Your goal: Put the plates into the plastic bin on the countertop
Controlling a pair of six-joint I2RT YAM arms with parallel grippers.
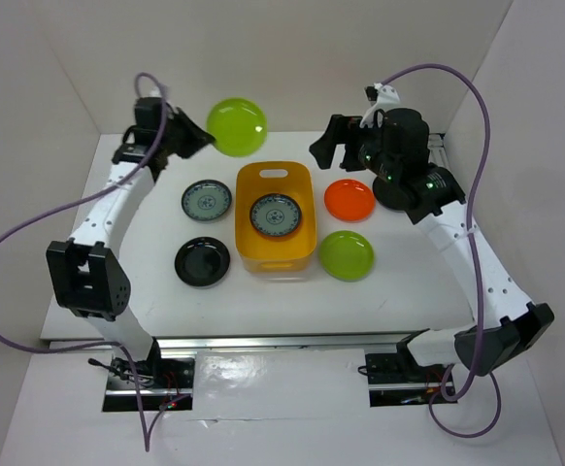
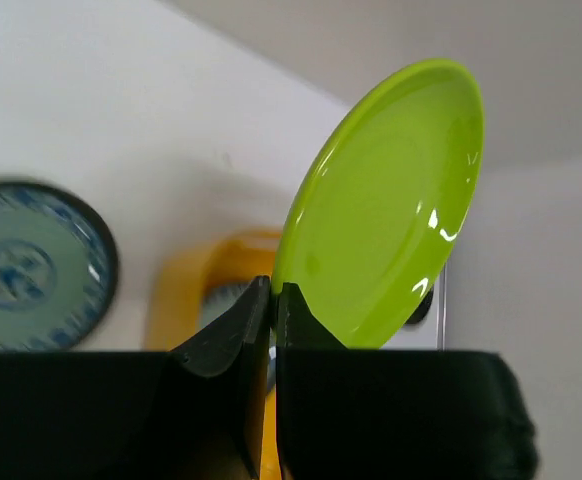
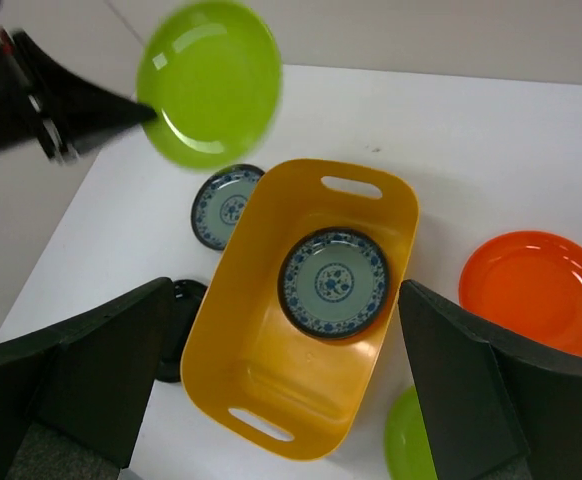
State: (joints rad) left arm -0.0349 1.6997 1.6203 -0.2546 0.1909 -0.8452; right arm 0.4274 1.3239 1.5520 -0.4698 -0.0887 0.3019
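White tabletop (image 1: 263, 306) carries the yellow bin (image 1: 275, 260) holding one patterned plate (image 1: 276, 215); left jaws clamp a lime plate (image 1: 236, 126) aloft, right jaws spread wide, empty.

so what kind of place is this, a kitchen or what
Probably a robot test cell, not a real kitchen: a plain white table boxed in by white walls, with small plates laid out around a yellow bin.

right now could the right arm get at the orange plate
Probably yes. The orange plate lies bare on the countertop just right of the plastic bin, with nothing stacked on it. The right fingers, open, hang nearby with no obstacle visible between.
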